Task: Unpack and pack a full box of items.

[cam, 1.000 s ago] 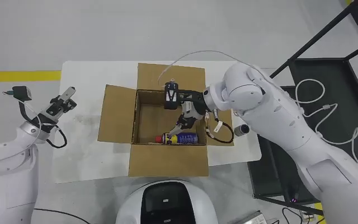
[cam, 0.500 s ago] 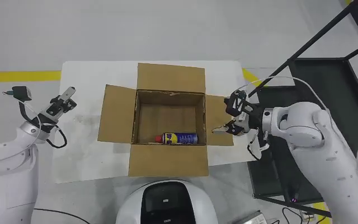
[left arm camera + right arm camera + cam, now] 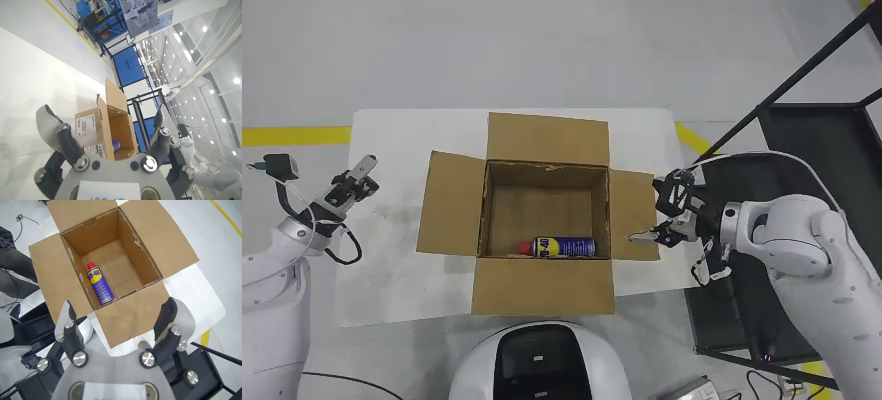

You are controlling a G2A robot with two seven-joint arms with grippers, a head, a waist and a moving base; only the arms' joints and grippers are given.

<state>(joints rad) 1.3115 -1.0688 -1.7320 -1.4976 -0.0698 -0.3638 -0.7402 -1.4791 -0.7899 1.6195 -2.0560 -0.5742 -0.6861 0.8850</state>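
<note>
An open cardboard box stands mid-table with all flaps folded out. A blue and yellow spray can with a red cap lies on the box floor along the near wall. In the right wrist view the can rests against one inner wall of the box. My right gripper hovers open and empty over the right flap, outside the box; its own view shows the right gripper spread wide. My left gripper is open and empty at the table's left edge. The left gripper faces the box.
The white table has bare room left of the box. A small grey cylinder lies on the table under the edge of the right flap. A black metal rack stands close beside the table's right end.
My right gripper was above the open box, over the spray can. It has since moved away to the right above the flap, leaving the can lying there. The left arm has not moved.
</note>
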